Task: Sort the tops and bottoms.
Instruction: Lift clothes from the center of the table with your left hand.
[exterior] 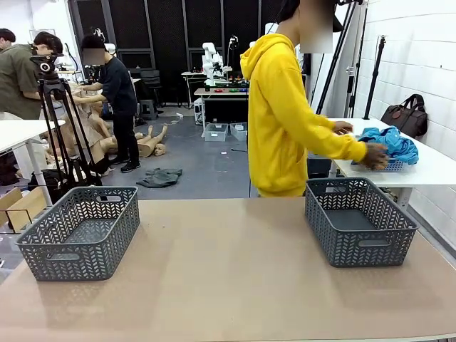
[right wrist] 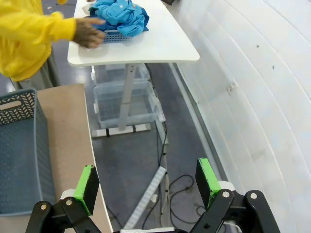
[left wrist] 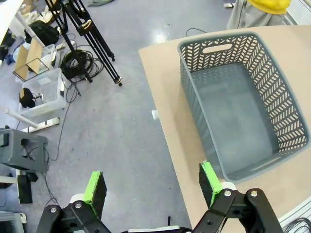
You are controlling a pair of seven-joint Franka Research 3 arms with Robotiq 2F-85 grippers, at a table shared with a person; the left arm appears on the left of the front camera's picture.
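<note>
Turquoise-blue cloth garments (exterior: pixel 388 142) lie heaped on a white side table (exterior: pixel 427 171) at the person's hand (exterior: pixel 375 155), undelivered. So the left gripper (left wrist: pixel 151 184) and right gripper (right wrist: pixel 146 183) hang wide open, empty.

Left basket (exterior: pixel 78 231) and right basket (exterior: pixel 358 221) stand apart on the table (exterior: pixel 228 285); garments (exterior: pixel 388 142) lie on a side table (exterior: pixel 434 169) behind

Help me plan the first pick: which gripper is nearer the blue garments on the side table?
Right. The right gripper hangs off the table's right edge, blue garments ahead; the left gripper hangs by the left basket, opposite side.
</note>
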